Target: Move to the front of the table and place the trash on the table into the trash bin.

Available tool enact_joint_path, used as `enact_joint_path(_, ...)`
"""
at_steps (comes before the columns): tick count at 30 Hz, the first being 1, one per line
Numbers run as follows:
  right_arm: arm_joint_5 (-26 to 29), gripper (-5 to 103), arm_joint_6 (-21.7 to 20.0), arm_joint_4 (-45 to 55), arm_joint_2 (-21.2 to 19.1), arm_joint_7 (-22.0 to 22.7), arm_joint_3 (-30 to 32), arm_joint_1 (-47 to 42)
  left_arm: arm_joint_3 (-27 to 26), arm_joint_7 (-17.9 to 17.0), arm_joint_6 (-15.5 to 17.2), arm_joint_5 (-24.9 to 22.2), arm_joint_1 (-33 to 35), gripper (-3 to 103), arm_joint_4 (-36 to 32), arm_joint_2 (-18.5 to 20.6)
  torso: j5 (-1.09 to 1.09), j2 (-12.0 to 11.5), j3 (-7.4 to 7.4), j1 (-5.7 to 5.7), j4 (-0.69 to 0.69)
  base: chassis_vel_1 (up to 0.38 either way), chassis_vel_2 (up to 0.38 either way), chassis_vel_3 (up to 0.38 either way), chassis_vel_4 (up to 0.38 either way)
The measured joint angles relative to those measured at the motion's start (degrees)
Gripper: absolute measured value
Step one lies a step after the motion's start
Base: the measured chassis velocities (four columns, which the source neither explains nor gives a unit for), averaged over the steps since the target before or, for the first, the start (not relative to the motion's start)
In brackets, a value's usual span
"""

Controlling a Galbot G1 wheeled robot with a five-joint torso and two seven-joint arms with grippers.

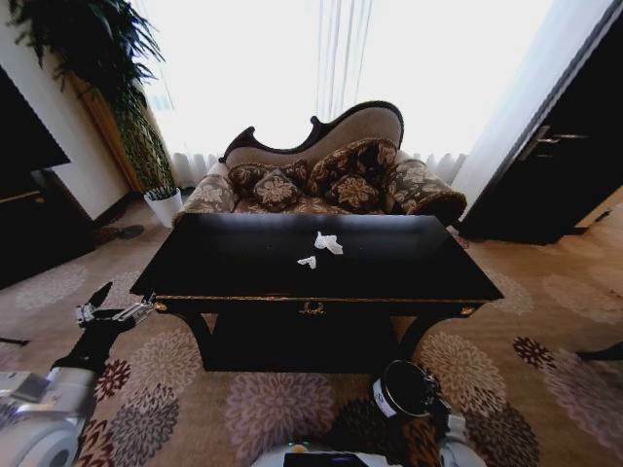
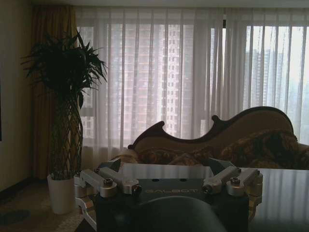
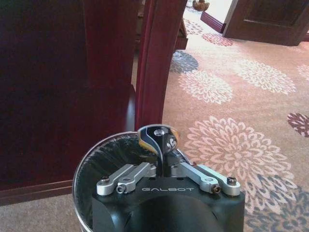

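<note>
On floral carpet (image 1: 545, 321), glossy table (image 1: 234, 263) fronts sofa (image 1: 331, 180).

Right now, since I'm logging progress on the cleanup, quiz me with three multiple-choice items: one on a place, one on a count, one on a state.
1. Where is the dark shiny lump?
A. On the table
B. In the right gripper, over the trash bin
C. In the left gripper

2. How many white paper wads lie on the table?
A. None
B. Two
C. Five

3. How is the left gripper?
A. Open
B. Shut on a wad
C. Shut on nothing

Answers: B, the right gripper pinches the lump above the bin's opening. B, two wads lie near the tabletop's middle. A, its fingers are spread wide with nothing between them.
</note>
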Motion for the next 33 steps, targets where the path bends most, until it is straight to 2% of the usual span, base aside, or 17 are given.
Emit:
enact_joint_path(2, 0.0, 20, 0.0, 0.4, 0.2, 0.1, 0.0, 0.1, 0.0, 0.0, 0.0, 0.0, 0.0, 100, 0.0, 0.0, 0.0, 0.0, 0.0, 0.0, 0.01, 0.0, 0.0, 0.0, 0.0)
enact_joint_path(3, 0.0, 20, 0.0, 0.4, 0.2, 0.1, 0.0, 0.1, 0.0, 0.0, 0.0, 0.0, 0.0, 100, 0.0, 0.0, 0.0, 0.0, 0.0, 0.0, 0.01, 0.0, 0.0, 0.0, 0.0)
enact_joint_path(5, 0.0, 31, 0.1, 0.6, 0.2, 0.1, 0.0, 0.2, 0.0, 0.0, 0.0, 0.0, 0.0, 100, 0.0, 0.0, -0.01, 0.0, 0.0, 0.0, 0.0, 0.0, 0.0, 0.0, 0.0)
enact_joint_path(6, 0.1, 31, 0.1, 0.7, 0.2, 0.2, 0.1, 0.2, 0.0, 0.0, 0.0, 0.0, 0.0, 100, 0.0, 0.0, -0.01, 0.0, 0.0, 0.0, 0.0, 0.0, 0.0, 0.0, 0.0)
enact_joint_path(8, 0.2, 42, 0.1, 0.9, 0.2, 0.2, 0.1, 0.2, 0.0, 0.0, 0.0, 0.0, 0.0, 100, 0.0, 0.0, 0.0, 0.0, 0.0, 0.0, 0.0, 0.0, 0.0, 0.0, 0.0)
enact_joint_path(9, 0.2, 42, 0.1, 0.9, 0.2, 0.2, 0.1, 0.2, 0.0, 0.0, 0.0, 0.0, 0.0, 100, 0.0, 0.0, 0.0, 0.0, 0.0, 0.0, 0.0, 0.0, 0.0, 0.0, 0.0)
enact_joint_path(11, 0.4, 52, 0.0, 1.5, 0.2, 0.2, 0.1, 0.0, 0.0, 0.0, 0.0, 0.0, 0.0, 100, 0.0, 0.0, -0.01, 0.0, 0.0, 0.0, 0.01, 0.0, 0.0, 0.0, 0.0)
enact_joint_path(12, 0.5, 52, 0.0, 1.9, 0.3, 0.2, 0.1, -0.2, 0.0, 0.0, 0.0, 0.0, 0.0, 100, 0.0, 0.0, -0.01, 0.0, 0.0, -0.01, 0.01, 0.0, 0.0, 0.0, 0.0)
enact_joint_path(13, 0.7, 63, -0.1, 2.6, 0.5, 0.2, 0.2, -0.7, 0.0, 0.0, 0.0, 0.0, 0.0, 100, 0.0, 0.0, 0.0, 0.0, 0.0, 0.0, 0.01, 0.0, 0.0, 0.0, 0.0)
enact_joint_path(15, 0.8, 63, -0.1, 3.0, 0.6, 0.2, 0.2, -0.9, 0.0, 0.0, 0.0, 0.0, 0.0, 100, 0.0, 0.0, -0.01, 0.0, 0.0, 0.0, 0.01, 0.0, 0.0, 0.0, 0.0)
enact_joint_path(17, 1.2, 74, -0.1, 4.7, 1.3, 0.1, 0.7, -1.8, 0.0, 0.0, 0.0, 0.0, 0.0, 100, 0.0, 0.0, -0.01, 0.0, 0.0, 0.0, 0.0, 0.0, 0.0, 0.0, 0.0)
enact_joint_path(18, 1.2, 74, -0.1, 4.7, 1.3, 0.1, 0.7, -1.8, 0.0, 0.0, 0.0, 0.0, 0.0, 100, 0.0, 0.0, -0.01, 0.0, 0.0, 0.0, 0.0, 0.0, 0.0, 0.0, 0.0)
enact_joint_path(22, 1.9, 95, 1.4, 9.2, 3.1, -0.2, 1.9, -5.2, 0.0, 0.0, 0.0, 0.0, 0.0, 100, 0.0, 0.0, -0.01, 0.0, 0.0, -0.01, 0.01, 0.0, 0.0, 0.0, 0.0)
enact_joint_path(27, 1.3, 100, 3.4, 14.9, 4.9, -0.6, 3.1, -9.6, 0.0, 0.0, 0.0, 0.0, 0.0, 100, 0.0, 0.0, 0.0, 0.0, 0.0, 0.0, 0.02, 0.0, 0.0, 0.0, 0.0)
enact_joint_path(30, 0.3, 100, 5.6, 23.3, 7.4, -1.4, 4.5, -16.8, 0.0, 0.0, 0.0, 0.0, 0.0, 100, 0.0, 0.0, 0.0, 0.0, 0.0, -0.01, -0.01, 0.0, 0.0, 0.0, 0.0)
enact_joint_path(33, -0.7, 100, 7.2, 27.0, 8.2, -1.6, 5.4, -20.2, 0.0, 0.0, 0.0, 0.0, 0.0, 100, 0.0, 0.0, -0.02, 0.0, -0.01, -0.01, -0.02, 0.0, 0.0, 0.0, 0.0)
